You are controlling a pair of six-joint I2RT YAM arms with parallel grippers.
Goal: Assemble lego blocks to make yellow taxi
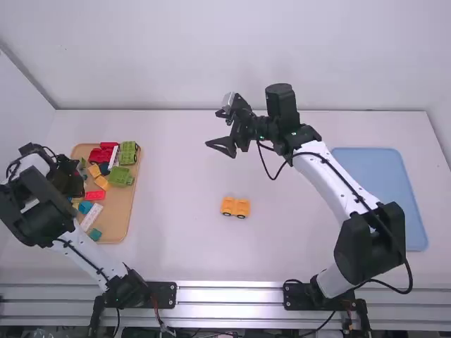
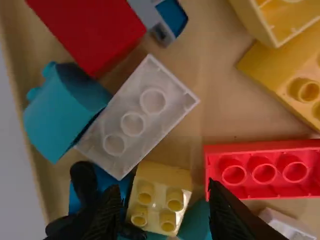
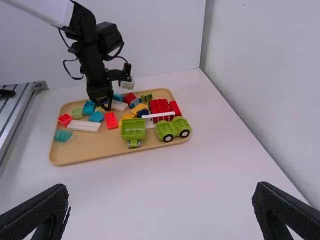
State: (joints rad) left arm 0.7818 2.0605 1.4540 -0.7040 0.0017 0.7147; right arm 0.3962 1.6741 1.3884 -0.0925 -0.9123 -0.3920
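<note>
Yellow wheeled base on tabletop; stacking on top likely remains. Left pincer, right pincer: both open.

Count as found. Desk: one. Trays: two, one brown, one blue. Toy vehicles: two, being one orange car and one green wheeled piece. Green bucket: one. White fence: one. White bricks: at least two. Yellow bricks: at least three. Red bricks: at least four. Teal bricks: at least three. Dark blue bricks: partly hidden, exact number undetermined.
</note>
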